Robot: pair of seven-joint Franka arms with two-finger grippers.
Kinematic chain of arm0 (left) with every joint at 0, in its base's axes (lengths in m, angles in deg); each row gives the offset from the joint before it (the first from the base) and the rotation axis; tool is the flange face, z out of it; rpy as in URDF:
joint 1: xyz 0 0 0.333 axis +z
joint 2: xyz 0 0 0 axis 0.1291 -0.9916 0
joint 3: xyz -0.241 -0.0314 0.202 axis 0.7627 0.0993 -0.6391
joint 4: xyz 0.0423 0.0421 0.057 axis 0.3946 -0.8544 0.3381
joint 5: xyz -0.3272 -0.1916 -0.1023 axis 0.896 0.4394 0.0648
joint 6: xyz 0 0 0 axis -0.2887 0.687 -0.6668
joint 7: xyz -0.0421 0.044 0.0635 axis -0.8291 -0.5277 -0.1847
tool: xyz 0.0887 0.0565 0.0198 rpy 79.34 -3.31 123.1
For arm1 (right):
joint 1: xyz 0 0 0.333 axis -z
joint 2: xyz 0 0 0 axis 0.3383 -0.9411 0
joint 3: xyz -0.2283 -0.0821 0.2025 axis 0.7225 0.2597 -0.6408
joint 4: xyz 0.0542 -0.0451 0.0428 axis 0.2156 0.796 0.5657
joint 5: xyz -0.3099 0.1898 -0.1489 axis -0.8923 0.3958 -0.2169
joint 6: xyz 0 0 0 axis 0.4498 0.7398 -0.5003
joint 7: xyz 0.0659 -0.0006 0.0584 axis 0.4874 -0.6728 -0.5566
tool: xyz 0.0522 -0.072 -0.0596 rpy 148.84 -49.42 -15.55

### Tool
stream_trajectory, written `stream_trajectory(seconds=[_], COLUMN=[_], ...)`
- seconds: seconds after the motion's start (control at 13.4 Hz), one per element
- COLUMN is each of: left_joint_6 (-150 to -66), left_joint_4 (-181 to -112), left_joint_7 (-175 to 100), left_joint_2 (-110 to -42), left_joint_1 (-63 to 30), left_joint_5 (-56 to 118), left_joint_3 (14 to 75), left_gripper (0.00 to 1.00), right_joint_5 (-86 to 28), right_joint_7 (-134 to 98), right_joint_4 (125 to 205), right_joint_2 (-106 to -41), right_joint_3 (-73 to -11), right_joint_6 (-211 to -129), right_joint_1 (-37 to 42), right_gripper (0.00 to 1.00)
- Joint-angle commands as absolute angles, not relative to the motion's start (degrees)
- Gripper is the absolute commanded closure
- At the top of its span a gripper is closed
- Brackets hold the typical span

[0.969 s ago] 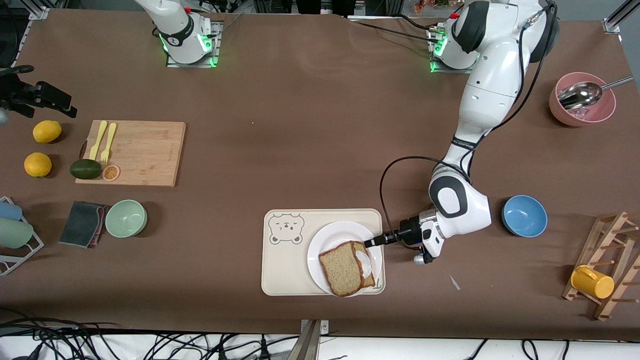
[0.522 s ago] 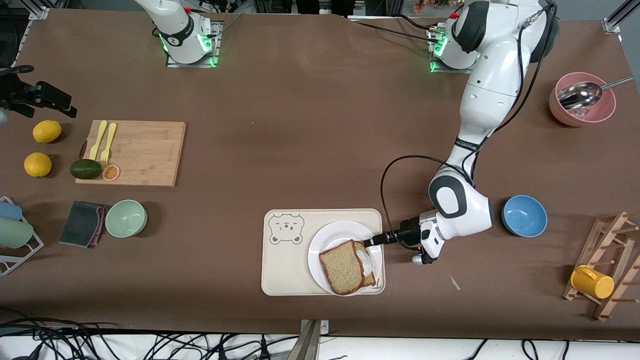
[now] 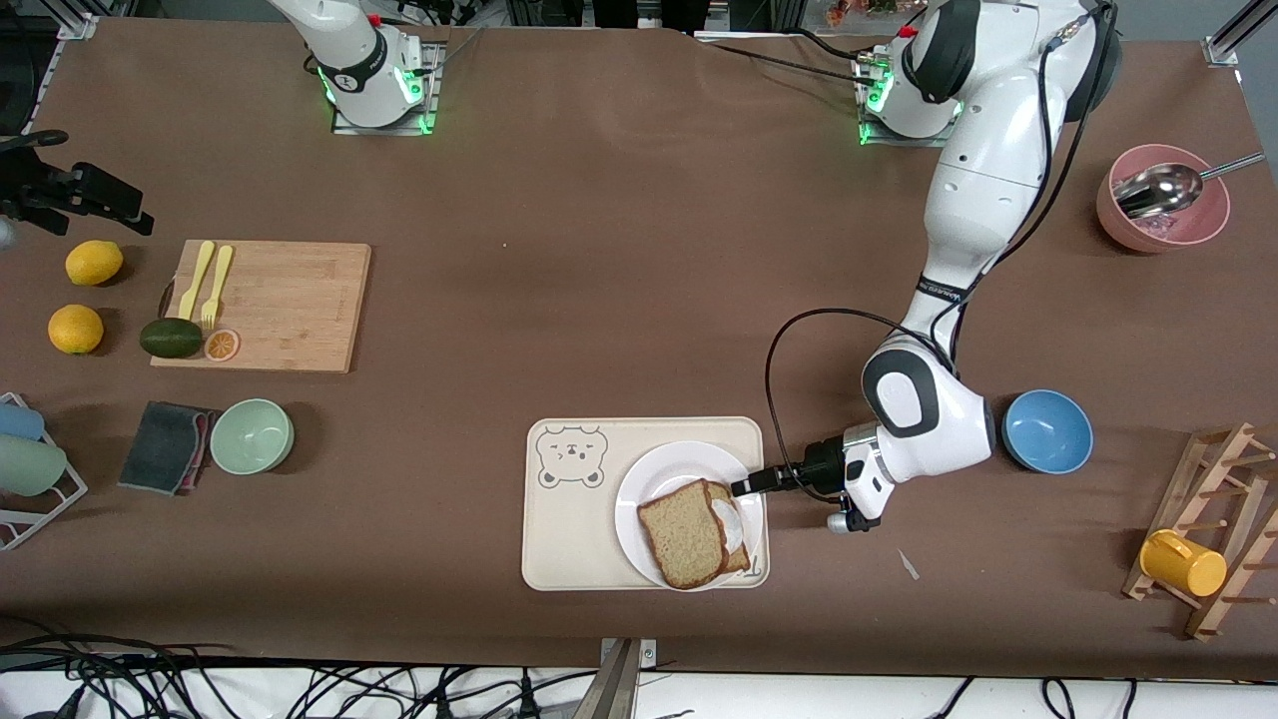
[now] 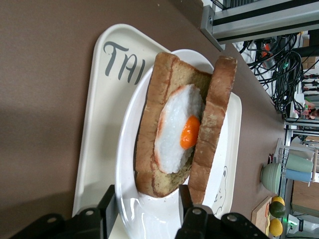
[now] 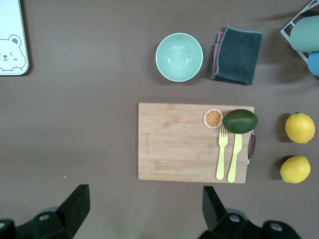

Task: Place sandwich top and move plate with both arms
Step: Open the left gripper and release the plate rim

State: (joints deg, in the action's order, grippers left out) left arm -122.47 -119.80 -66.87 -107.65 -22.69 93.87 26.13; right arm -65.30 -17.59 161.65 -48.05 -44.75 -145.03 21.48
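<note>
Left gripper [image 4: 147, 211] at plate [image 3: 654, 477] rim, fingers spread, straddling the rim. Sandwich top [image 3: 685, 532] leaning on egg toast [image 4: 172, 134]. Right gripper [image 5: 142, 209] spread above cutting board [image 5: 174, 144], waiting.

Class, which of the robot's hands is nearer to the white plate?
The left. The left hand sits at the plate's rim; the right hand, open, waits over the table near the cutting board.

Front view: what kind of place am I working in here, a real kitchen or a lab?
Most likely a robot lab set up as a mock kitchen. Two arms are bolted to a brown-covered table, loose cables run along its edge, and props such as a cutting board and lemons are laid out.
</note>
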Motion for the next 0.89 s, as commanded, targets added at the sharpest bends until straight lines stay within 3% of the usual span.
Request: stream_trajectory(seconds=[0.0,0.3,0.6,0.82], left_joint_6=[-120.54,-120.36,-119.39,-119.39], left_joint_4=[-120.99,-121.78,-123.88,-126.08], left_joint_7=[-65.71,-66.06,-66.24,-66.24], left_joint_2=[-105.91,-105.03,-103.02,-100.38], left_joint_1=[-22.53,-21.40,-20.87,-20.43], left_joint_5=[90.86,87.69,84.37,79.61], left_joint_3=[25.99,25.99,25.99,25.99], left_gripper=[0.41,0.29,0.29,0.17], right_joint_5=[-65.28,-65.28,-65.28,-65.28], right_joint_7=[-17.44,-17.44,-17.44,-17.44], right_joint_4=[161.07,161.07,161.07,161.07], right_joint_2=[-48.04,-48.04,-48.04,-48.04], right_joint_3=[-45.26,-45.26,-45.26,-45.26], right_joint_6=[-144.34,-144.34,-144.25,-144.34], right_joint_1=[22.14,22.14,22.14,22.14], right_gripper=[0.00,0.00,0.00,0.00])
